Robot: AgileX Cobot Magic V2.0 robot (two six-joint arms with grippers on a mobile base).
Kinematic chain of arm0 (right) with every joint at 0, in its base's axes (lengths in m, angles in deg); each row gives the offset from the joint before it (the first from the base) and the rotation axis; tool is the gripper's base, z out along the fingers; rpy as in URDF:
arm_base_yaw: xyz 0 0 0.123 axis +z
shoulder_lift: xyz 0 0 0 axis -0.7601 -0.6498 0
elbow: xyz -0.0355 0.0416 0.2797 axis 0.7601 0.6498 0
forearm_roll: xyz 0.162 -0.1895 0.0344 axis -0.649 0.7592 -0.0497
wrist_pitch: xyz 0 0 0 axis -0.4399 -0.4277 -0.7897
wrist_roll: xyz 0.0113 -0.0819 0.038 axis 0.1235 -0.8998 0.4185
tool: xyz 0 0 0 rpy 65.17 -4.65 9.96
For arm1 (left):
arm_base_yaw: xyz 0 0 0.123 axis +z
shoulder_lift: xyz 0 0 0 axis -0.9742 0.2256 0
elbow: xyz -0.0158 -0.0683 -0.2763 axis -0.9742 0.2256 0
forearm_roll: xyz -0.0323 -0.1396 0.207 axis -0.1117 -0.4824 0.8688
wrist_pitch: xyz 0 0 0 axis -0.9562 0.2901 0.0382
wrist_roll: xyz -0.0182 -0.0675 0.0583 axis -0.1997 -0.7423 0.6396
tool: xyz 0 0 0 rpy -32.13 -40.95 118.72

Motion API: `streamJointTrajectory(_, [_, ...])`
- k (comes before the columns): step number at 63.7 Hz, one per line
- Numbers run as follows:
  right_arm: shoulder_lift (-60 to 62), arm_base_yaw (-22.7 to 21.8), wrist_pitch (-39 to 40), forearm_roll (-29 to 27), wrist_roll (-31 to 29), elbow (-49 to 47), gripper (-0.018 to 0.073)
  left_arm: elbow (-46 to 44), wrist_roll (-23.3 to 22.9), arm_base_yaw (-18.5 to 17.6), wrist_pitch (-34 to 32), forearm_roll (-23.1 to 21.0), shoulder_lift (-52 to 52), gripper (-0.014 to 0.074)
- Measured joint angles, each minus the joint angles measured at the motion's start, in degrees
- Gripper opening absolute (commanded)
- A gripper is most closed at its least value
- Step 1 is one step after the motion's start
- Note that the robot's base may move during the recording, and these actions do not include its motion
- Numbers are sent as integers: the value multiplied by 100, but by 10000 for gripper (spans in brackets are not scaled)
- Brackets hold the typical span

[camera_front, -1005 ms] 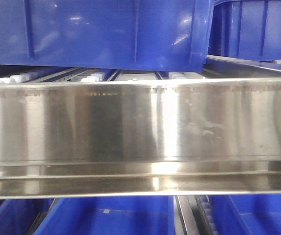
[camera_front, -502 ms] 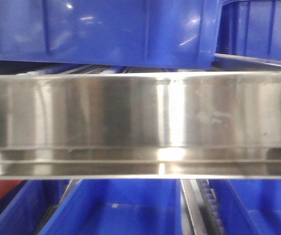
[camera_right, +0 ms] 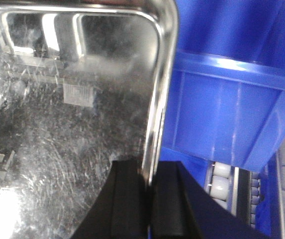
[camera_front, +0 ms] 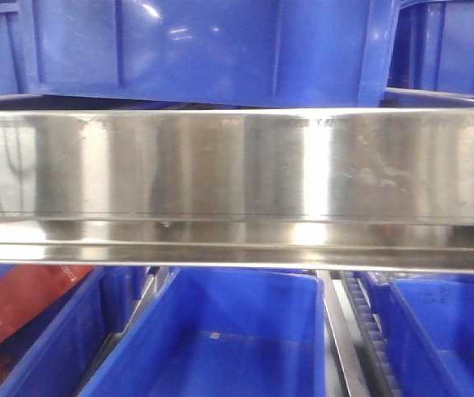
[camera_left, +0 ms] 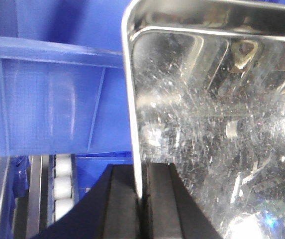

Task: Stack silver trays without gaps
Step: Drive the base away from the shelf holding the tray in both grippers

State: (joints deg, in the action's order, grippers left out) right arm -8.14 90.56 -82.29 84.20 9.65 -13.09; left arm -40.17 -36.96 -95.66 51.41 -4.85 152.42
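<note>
The wide shiny side of the held silver tray crosses the front view, with blue bins (camera_front: 212, 347) above and below it. A tiny white speck lies in the middle low bin. The silver tray (camera_left: 212, 124) is held up beside a blue bin. The left claw (camera_left: 142, 199) pinches its left rim and the right claw (camera_right: 146, 199) pinches its right rim. Both wrist views cut the tray off.

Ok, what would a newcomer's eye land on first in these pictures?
The scratched, mirror-shiny tray fills both wrist views, its rims pinched by the left gripper and the right gripper. Behind it stand blue bins. In the front view the tray's broad steel side crosses the whole frame.
</note>
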Motion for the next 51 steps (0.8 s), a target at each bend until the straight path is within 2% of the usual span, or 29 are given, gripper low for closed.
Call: streamJointTrajectory(51, [13, 0, 4, 4, -11, 0, -79, 0, 0, 0, -8, 0, 0, -19])
